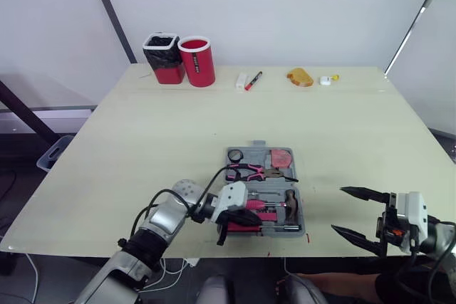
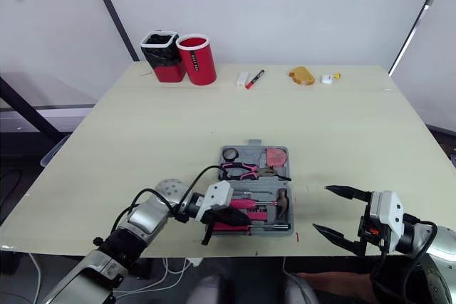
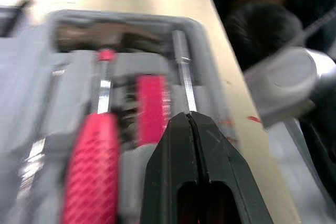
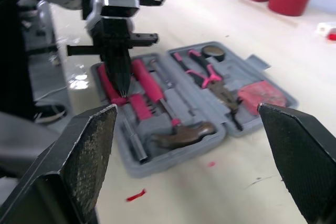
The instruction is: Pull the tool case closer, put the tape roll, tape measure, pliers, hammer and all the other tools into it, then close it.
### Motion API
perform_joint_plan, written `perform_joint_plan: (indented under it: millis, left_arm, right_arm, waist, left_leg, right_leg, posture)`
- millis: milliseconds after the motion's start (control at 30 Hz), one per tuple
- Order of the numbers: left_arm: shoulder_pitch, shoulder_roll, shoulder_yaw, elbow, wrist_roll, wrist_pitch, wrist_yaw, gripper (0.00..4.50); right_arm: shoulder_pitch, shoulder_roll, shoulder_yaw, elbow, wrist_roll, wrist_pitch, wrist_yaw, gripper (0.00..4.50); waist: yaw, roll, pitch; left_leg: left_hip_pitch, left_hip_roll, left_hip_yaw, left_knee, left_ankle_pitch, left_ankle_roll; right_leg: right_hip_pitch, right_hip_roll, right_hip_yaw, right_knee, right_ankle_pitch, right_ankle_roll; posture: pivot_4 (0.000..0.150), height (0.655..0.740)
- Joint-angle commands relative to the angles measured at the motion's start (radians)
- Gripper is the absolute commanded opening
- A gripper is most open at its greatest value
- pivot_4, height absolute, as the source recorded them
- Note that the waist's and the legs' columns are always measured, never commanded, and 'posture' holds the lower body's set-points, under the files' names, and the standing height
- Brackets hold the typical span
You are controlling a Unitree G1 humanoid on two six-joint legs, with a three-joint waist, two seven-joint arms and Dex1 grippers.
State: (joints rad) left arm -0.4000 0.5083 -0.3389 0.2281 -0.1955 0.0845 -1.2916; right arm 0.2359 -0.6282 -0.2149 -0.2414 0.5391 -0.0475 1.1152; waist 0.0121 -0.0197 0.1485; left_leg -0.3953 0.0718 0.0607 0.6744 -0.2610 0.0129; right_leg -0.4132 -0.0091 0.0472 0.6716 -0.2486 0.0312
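Note:
The grey tool case (image 1: 255,156) lies open near the table's front edge. In it are a black tape roll (image 1: 236,154), a red tape measure (image 1: 281,157), pink-handled pliers (image 1: 255,171), a hammer (image 1: 289,200) and a pink-handled screwdriver (image 3: 92,166). My left gripper (image 1: 229,230) is shut with nothing between its fingers. Its tips hang just over the case's near row, beside a steel shaft (image 3: 184,77). My right gripper (image 1: 338,210) stands open to the right of the case, apart from it, its fingers (image 4: 89,150) spread wide and facing the case.
At the table's far edge stand a black-lined red bin (image 1: 163,58) and a red cup (image 1: 197,61). Further right along that edge lie a white block (image 1: 241,80), a red marker (image 1: 253,80), a yellow object (image 1: 300,77) and a small white piece (image 1: 326,80).

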Motion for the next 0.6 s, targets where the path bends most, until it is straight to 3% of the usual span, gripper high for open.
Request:
perform_joint_plan:
  millis: [33,367,433,467,600]
  left_arm:
    - [0.017,0.018,0.096,-0.071,-0.054,0.019,0.041,0.05]
    - [0.127,0.099,0.356,-0.118,-0.171,0.162,0.182,0.05]
    - [0.153,0.108,0.398,-0.123,-0.18,0.166,0.209,1.11]
    - [0.171,0.113,0.424,-0.125,-0.188,0.168,0.222,1.29]
    - [0.271,0.158,0.522,-0.094,-0.198,0.123,0.224,3.16]
  right_arm:
    - [0.004,0.016,-0.041,0.005,0.015,0.005,-0.045,4.5]
    - [0.031,0.058,-0.083,0.096,-0.068,-0.01,-0.205,4.5]
    - [0.042,0.061,-0.092,0.111,-0.069,-0.015,-0.219,4.5]
    - [0.048,0.064,-0.1,0.123,-0.075,-0.019,-0.232,4.5]
    - [0.077,0.08,-0.14,0.169,-0.081,-0.059,-0.256,4.5]
  waist:
    - [0.0,0.0,0.0]
    - [-0.001,0.0,0.0]
    - [0.001,0.001,0.0]
    - [0.001,0.001,0.0]
    - [-0.001,0.0,0.0]
  left_leg:
    - [0.0,0.0,0.0,0.0,0.0,0.0]
    - [0.0,0.001,0.0,-0.001,0.0,0.0]
    - [0.001,0.001,0.001,-0.001,0.0,0.0]
    - [0.0,0.001,0.001,-0.001,0.0,0.0]
    - [0.002,0.001,0.004,-0.002,0.0,0.0]
  right_leg:
    - [0.0,0.0,0.0,0.0,0.0,0.0]
    - [0.0,0.0,0.0,0.0,0.0,0.0]
    - [0.0,-0.001,-0.001,0.0,0.0,0.0]
    - [0.0,-0.002,-0.001,0.0,0.0,-0.001]
    - [-0.001,-0.007,-0.007,0.0,-0.001,-0.002]
  posture:
    - [0.15,0.74]
    - [0.15,0.74]
    - [0.15,0.74]
    - [0.15,0.74]
    - [0.15,0.74]
